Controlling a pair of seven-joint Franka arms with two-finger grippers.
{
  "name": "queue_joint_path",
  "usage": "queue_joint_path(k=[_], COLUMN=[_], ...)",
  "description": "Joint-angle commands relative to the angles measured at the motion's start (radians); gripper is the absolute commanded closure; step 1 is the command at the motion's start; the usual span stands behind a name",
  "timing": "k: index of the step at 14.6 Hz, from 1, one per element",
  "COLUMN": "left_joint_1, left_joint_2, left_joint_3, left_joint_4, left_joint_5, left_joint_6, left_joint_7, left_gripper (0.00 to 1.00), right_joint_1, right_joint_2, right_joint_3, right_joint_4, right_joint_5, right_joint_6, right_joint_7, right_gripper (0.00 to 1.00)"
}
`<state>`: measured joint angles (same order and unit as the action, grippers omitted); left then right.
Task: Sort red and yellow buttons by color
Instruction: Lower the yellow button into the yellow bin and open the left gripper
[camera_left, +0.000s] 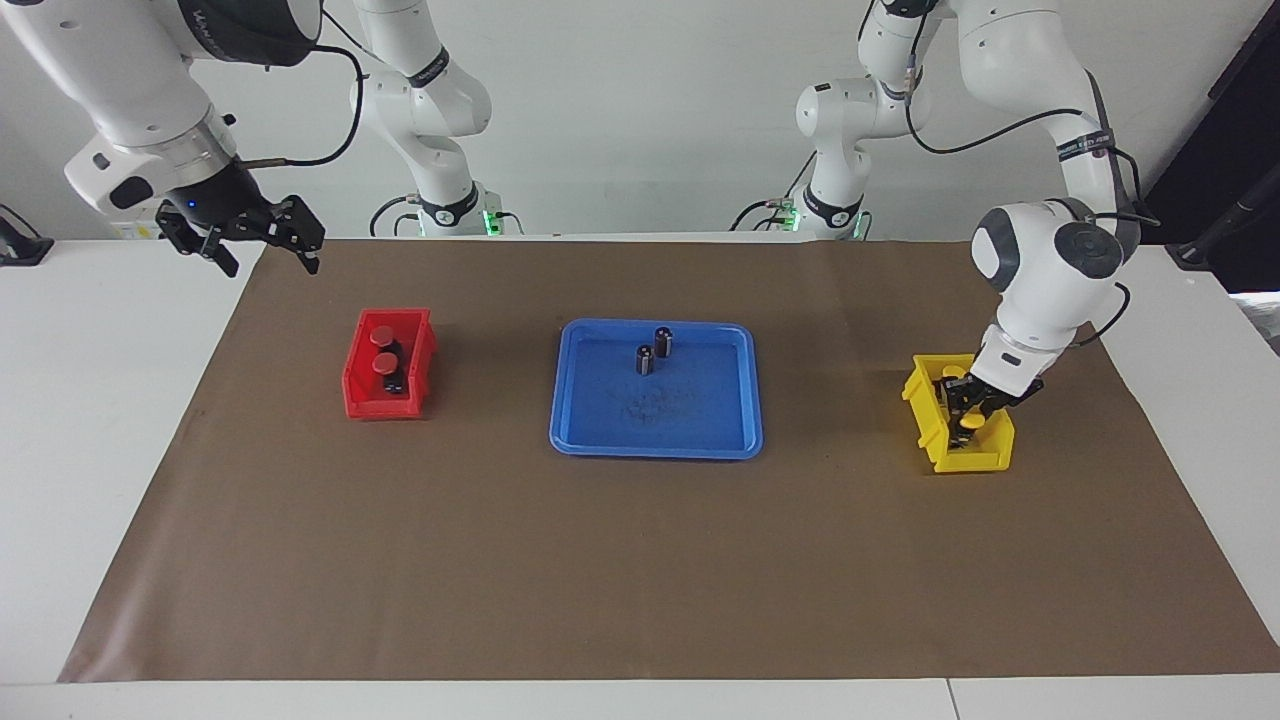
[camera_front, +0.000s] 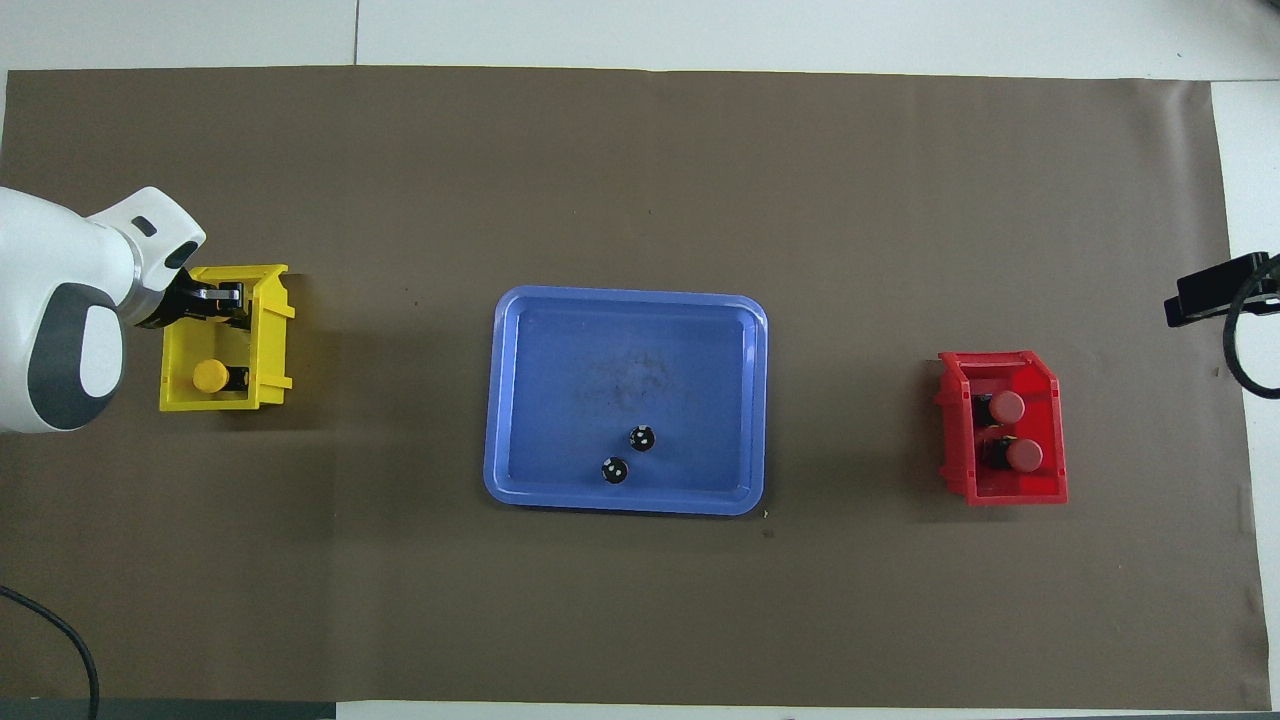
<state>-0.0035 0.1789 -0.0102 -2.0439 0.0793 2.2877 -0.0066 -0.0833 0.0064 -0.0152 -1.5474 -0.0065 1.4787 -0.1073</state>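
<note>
Two red buttons (camera_left: 384, 335) (camera_left: 385, 366) lie in the red bin (camera_left: 358, 385) toward the right arm's end; in the overhead view one is nearer the picture's top. In the yellow bin (camera_left: 930, 420) toward the left arm's end, one yellow button (camera_front: 210, 375) stands upright. My left gripper (camera_left: 968, 408) is down inside this bin, right at a second yellow button (camera_left: 970, 423), which the gripper (camera_front: 222, 300) hides from above. My right gripper (camera_left: 272, 265) waits open and empty, raised over the mat's right end.
A blue tray (camera_left: 655, 446) sits mid-table on the brown mat, holding two dark grey cylinders (camera_left: 663, 340) (camera_left: 645, 359) near its robot-side rim. They also show in the overhead view (camera_front: 642, 437) (camera_front: 614, 469), in the tray (camera_front: 625, 300).
</note>
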Motion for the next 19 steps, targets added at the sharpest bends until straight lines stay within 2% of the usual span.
queue_joint_path(k=[1,4,5,7,9,14,17,19], left_joint_1=[0.017,0.017,0.017,0.019,0.03,0.028,0.028,0.016], left_joint_2=[-0.006,-0.006,-0.006,-0.002,0.002,0.01,-0.001,-0.007], left_joint_3=[-0.008,-0.007,-0.007,-0.007,-0.008,-0.008,-0.008,-0.01], left_joint_4=[-0.021,-0.021,-0.021,-0.015,0.004,0.045,0.176,0.243], left_joint_5=[0.02,0.02,0.02,0.02,0.02,0.02,0.02,0.02], left_joint_6=[0.033,0.039,0.038,0.036,0.029,-0.01,-0.224,-0.338], left_joint_7=[0.007,0.008,0.008,0.008,0.007,0.002,0.008,0.016], left_gripper=[0.99,0.98,0.92,0.55,0.43,0.3,0.27,0.1], right_joint_1=[0.008,0.008,0.008,0.01,0.01,0.01,0.01,0.01], right_joint_2=[-0.013,-0.014,-0.014,-0.014,-0.014,-0.017,-0.017,-0.017], right_joint_3=[-0.002,-0.002,-0.002,0.0,0.001,0.001,0.001,0.001], right_joint_4=[-0.014,-0.013,-0.013,-0.014,-0.014,-0.014,-0.014,-0.014], right_joint_5=[-0.01,-0.01,-0.01,-0.009,-0.009,-0.007,-0.003,-0.001], right_joint_6=[-0.011,-0.015,-0.018,-0.018,-0.009,-0.031,-0.024,-0.028], right_joint_7=[0.014,0.012,0.012,0.014,0.014,0.012,0.014,0.014], right_gripper=[0.0,0.0,0.0,0.0,0.0,0.0,0.0,0.0])
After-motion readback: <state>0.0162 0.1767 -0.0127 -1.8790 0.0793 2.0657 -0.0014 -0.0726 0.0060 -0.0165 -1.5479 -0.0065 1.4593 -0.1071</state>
